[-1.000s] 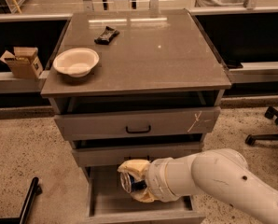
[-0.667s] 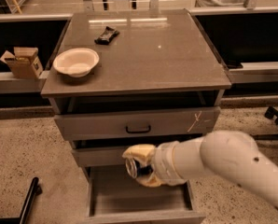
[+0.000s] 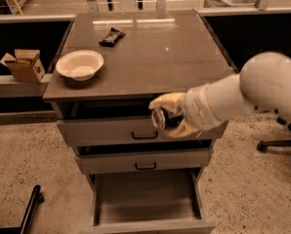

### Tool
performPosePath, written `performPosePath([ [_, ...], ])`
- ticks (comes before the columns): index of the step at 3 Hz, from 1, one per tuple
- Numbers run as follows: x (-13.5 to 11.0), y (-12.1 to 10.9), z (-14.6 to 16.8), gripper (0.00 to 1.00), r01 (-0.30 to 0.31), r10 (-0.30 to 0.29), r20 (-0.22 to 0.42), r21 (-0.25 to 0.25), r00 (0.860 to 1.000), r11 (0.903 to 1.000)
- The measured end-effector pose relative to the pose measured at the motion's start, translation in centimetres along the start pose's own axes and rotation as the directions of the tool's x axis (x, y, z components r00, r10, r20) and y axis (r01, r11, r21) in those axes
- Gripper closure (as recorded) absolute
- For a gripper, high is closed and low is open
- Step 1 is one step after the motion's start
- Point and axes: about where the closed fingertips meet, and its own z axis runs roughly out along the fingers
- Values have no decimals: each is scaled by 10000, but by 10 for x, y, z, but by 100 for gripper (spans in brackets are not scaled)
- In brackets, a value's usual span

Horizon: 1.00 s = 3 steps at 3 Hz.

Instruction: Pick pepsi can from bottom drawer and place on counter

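My gripper (image 3: 167, 117) is shut on the pepsi can (image 3: 162, 119), a small dark can held sideways with its silver top facing left. It hangs in front of the top drawer, just below the front edge of the counter (image 3: 150, 57). The bottom drawer (image 3: 145, 199) is pulled open below and shows an empty grey tray. The white arm reaches in from the right.
A white bowl (image 3: 79, 65) sits at the counter's left front, and a black snack wrapper (image 3: 111, 36) lies near the back. A cardboard box (image 3: 23, 65) stands on a ledge to the left. A chair base (image 3: 277, 140) is at the right, a black bar (image 3: 28, 211) at lower left.
My gripper has risen with the can from the open bottom drawer up to the level of the top drawer, and moved right.
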Motion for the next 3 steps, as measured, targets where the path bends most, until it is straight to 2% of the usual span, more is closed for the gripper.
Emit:
performPosePath([
  [1, 43, -50, -28, 100, -404, 432, -410, 655, 9982, 9970],
  [2, 56, -77, -54, 100, -364, 457, -678, 1327, 9967, 9905],
  [3, 56, -77, -54, 100, -364, 457, -678, 1327, 9967, 9905],
])
